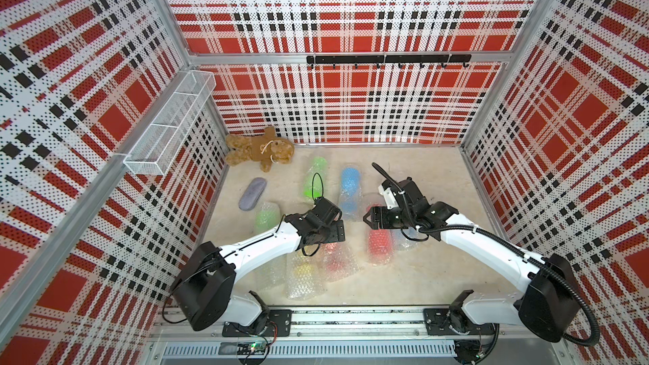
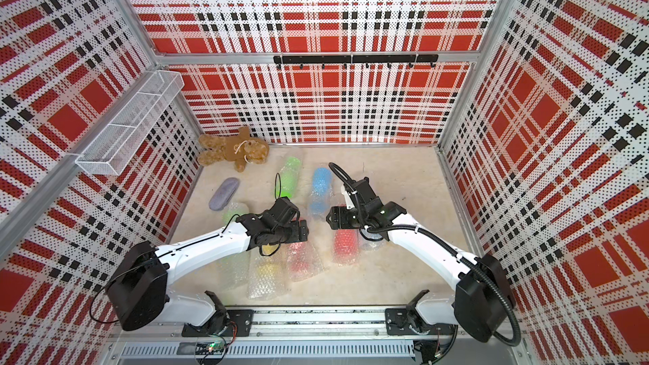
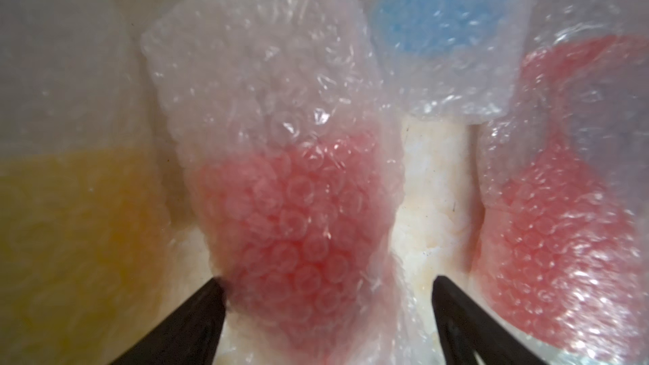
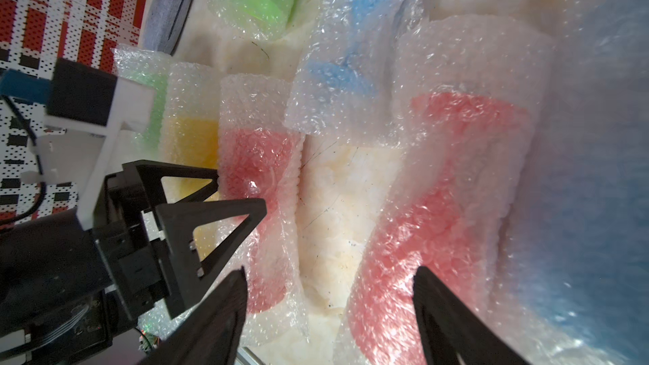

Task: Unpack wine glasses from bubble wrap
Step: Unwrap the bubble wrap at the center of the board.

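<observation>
Straddling a red wine glass (image 3: 291, 226) in bubble wrap (image 3: 253, 64) with left gripper (image 3: 326, 282) spread wide; right gripper (image 4: 328, 273) open well above second red glass (image 4: 421, 187).

Cream, smooth desk (image 1: 439, 177). Carries a brown teddy bear (image 1: 260, 149) at the far left corner and a grey pouch (image 1: 252, 193) just nearer. Holds mid-desk seven wine glasses (image 1: 316, 179) lying in bubble wrap (image 1: 303, 291): two green, two blue, two red, one yellow.
</observation>
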You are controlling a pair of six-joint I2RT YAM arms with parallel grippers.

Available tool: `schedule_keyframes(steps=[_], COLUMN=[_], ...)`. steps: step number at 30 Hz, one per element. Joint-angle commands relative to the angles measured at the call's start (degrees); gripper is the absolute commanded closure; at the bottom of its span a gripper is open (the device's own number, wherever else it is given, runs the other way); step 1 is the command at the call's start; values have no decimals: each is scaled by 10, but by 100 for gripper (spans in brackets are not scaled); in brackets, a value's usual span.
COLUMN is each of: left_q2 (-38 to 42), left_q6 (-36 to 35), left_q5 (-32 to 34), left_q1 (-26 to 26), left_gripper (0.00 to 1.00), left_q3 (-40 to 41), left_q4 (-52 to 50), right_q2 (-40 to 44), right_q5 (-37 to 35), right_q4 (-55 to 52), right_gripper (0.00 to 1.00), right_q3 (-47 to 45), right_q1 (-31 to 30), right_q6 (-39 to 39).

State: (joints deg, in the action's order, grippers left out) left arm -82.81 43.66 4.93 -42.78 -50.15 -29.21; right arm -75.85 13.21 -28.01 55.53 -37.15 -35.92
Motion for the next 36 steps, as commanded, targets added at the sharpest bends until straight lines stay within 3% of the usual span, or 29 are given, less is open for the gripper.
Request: schedule_keyframes(steps=[1,7,11,24,33,36], left_q2=[-22,-42,-29,20,16,16], left_q6=[-6,-25,-39,-82,-108,-108], left_q5=[5,-2,-3,-26,-40,-40], left_q1=[1,1,1,4,7,9], left_gripper=[10,17,16,18,24,26], left_q3=[-15,-15,-6,35,36,37], left_q4=[-17,-7,3,36,39,39], right_q2=[-6,-32,-69,-197,-258,-264], right_q5=[63,147,174,144,124,107], right_q4=[57,107,125,128,130,129], right_gripper=[24,32,39,42,57,74], right_q3=[-19,-57,-60,-12,20,21], right_q1=[-9,-14,-30,-64,-65,-65], right_q6=[-15,1,27,87,92,93])
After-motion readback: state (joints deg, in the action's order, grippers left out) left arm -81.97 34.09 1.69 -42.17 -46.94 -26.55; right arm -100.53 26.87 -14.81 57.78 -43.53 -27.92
